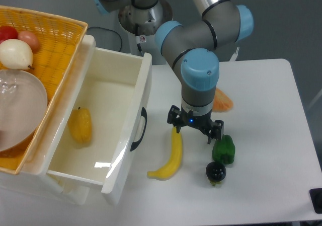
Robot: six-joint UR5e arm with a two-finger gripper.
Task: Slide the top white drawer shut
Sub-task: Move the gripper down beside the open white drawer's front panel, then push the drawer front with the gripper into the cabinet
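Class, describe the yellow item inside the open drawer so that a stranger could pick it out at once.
Start at the top white drawer, pulled open at the left beside the orange basket. A small yellow pepper-like fruit lies alone on its floor. Unlike the long curved banana out on the table, it is short and stubby.

The top white drawer is glossy white with a black handle and holds a yellow pepper, while on the white table lie a yellow banana, green pepper, dark round fruit and orange wedge, beside an orange-yellow woven basket.
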